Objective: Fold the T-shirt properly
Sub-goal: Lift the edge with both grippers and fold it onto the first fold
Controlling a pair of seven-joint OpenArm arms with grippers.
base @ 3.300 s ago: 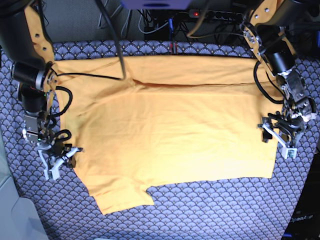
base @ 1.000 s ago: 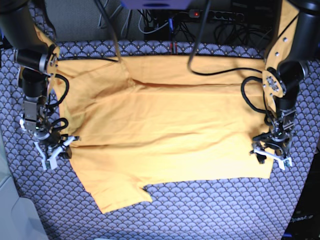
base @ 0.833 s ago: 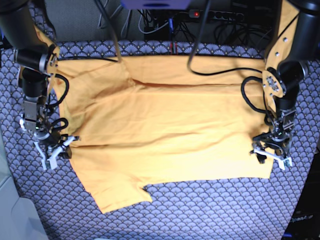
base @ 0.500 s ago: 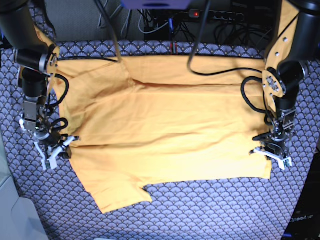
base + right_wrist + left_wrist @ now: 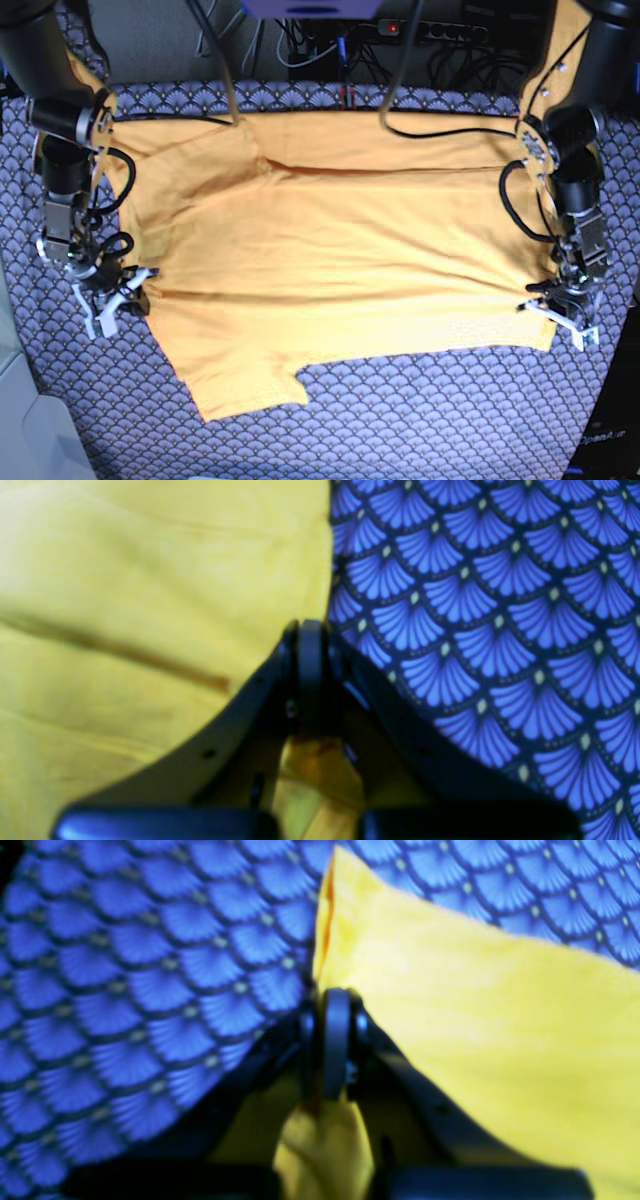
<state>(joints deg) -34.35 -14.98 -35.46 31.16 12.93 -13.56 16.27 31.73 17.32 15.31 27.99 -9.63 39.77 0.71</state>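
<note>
The yellow-orange T-shirt (image 5: pixel 330 250) lies spread flat on the scallop-patterned cloth (image 5: pixel 420 420), with one sleeve (image 5: pixel 240 385) pointing toward the near edge. My left gripper (image 5: pixel 562 320) is shut on the shirt's right edge near the front corner. In the left wrist view the left gripper (image 5: pixel 334 996) pinches the T-shirt (image 5: pixel 475 1005), and fabric bunches behind the jaws. My right gripper (image 5: pixel 110 298) is shut on the shirt's left edge. The right wrist view shows the right gripper (image 5: pixel 309 629) closed at the border of the T-shirt (image 5: pixel 150 580), with yellow cloth behind the tips.
Black cables (image 5: pixel 230 80) hang over the back of the shirt. A power strip (image 5: pixel 440 30) and more wires lie behind the table. A pale surface (image 5: pixel 30 430) sits at the front left corner. Scalloped cloth (image 5: pixel 125 990) surrounds the shirt on all sides.
My left gripper has shut on the shirt's right edge and shifted outward and toward the front, pulling that side taut. The right gripper has stayed shut in place.
</note>
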